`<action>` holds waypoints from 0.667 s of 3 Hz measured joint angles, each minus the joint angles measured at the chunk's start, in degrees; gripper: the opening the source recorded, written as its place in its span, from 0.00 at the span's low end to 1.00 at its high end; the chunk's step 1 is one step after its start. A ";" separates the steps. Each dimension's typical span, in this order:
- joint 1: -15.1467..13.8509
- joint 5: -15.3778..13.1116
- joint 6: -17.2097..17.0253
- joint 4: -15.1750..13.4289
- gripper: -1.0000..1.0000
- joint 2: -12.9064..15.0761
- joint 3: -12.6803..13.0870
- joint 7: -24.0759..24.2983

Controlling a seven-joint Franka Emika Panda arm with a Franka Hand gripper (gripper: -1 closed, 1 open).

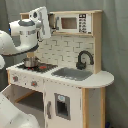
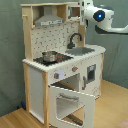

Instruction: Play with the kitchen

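The kitchen (image 1: 75,80) is a toy unit of white panels and light wood, seen in both exterior views. A small metal pot (image 1: 30,61) stands on its black-red stovetop (image 1: 42,67), beside the grey sink (image 1: 72,73) and black faucet (image 1: 84,59). In the second exterior view the oven door (image 2: 70,102) hangs open, swung out sideways. The pot (image 2: 50,56), the sink (image 2: 82,50) and the range hood (image 2: 47,20) show there too. My gripper (image 1: 50,22) is up at the top shelf, just beside the microwave panel (image 1: 75,22), well above the pot. It holds nothing that I can see.
My white arm (image 1: 22,32) fills the first exterior view's left and lower left corner. In the second exterior view the arm (image 2: 100,15) reaches in from the upper right. A cupboard door with a dark dispenser panel (image 1: 62,106) is shut. Grey curtain stands behind, wood floor (image 2: 112,107) below.
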 joint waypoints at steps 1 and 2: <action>5.61 0.05 -0.37 -1.57 1.00 -0.71 -0.89 -0.14; 11.04 0.05 -3.22 -2.95 1.00 -1.66 -2.29 -0.32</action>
